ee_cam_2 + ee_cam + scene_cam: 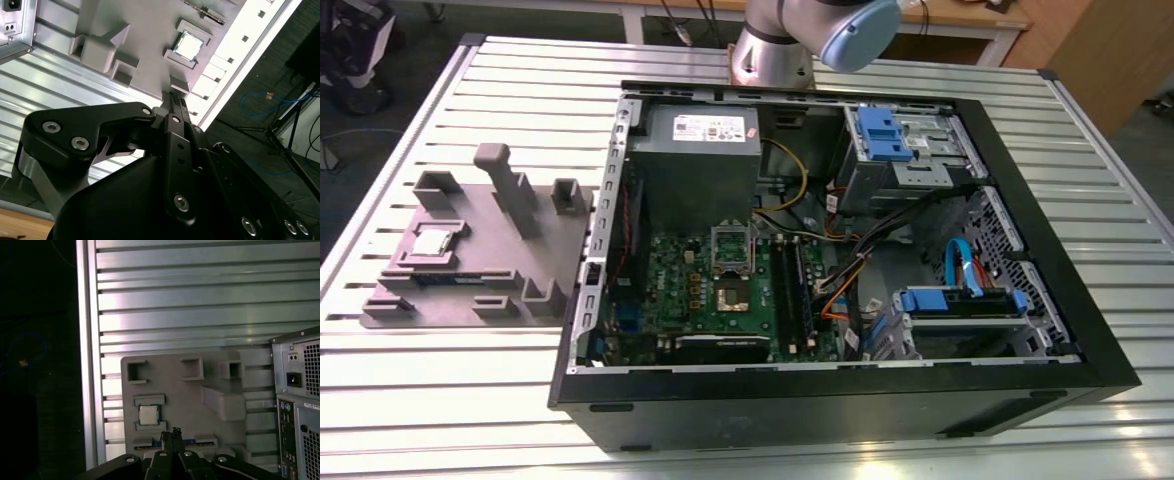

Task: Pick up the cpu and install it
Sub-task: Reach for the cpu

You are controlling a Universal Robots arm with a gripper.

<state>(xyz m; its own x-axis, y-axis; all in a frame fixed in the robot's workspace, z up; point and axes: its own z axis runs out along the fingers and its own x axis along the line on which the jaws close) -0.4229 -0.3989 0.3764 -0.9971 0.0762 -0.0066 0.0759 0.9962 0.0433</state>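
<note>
The black two-fingered gripper (173,432) is hanging above the table with its fingertips pinched together and nothing between them; in both wrist views it (176,100) is pointing down at the near edge of the grey plastic fixture (175,390). It is touching nothing.

Just beyond the tips in the first wrist view, the small square cpu with its pale silvery metal top (148,415) is lying flat in a shallow framed pocket of that fixture. The second wrist view is showing the same chip (189,46) seated in its pocket, apart from the gripper.

In the exterior view, the silver and pale blue arm (787,40) is rising out of the top edge of the frame, behind the computer. The cpu (434,240) is sitting at the exterior view's left, on the far-left part of the fixture (520,250).

To the fixture's right, the open black computer case (854,400) is lying on its side with the green motherboard (720,290) exposed, and a large grey metal box with a white label (700,150) is sitting above the board.

Everything is resting on the ribbed aluminium table (454,400).
</note>
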